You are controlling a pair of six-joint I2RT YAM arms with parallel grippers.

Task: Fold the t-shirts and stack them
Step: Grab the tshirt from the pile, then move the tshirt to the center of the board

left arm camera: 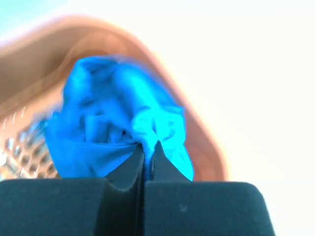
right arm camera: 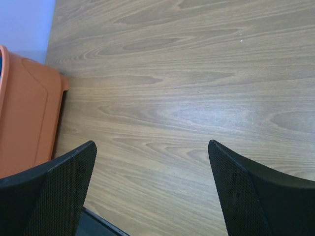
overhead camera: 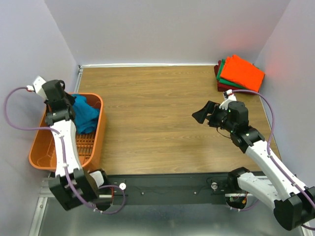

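teal-blue t-shirt (overhead camera: 86, 114) bunched in orange basket (overhead camera: 37, 147) at left edge of worktop (overhead camera: 157, 113), left tool (left arm camera: 146, 147) clamped on it, right tool (right arm camera: 152, 143) wide apart, empty

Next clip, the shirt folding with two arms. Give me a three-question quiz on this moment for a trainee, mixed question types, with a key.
1. Multiple choice: what is the left gripper shut on?
A) nothing
B) the teal-blue t-shirt
C) a plastic bottle
2. True or false: the right gripper is shut on a shirt.
3. Fill in the blank: the top shirt of the folded stack at the far right corner is ___.

Key
1. B
2. False; it stands open.
3. orange
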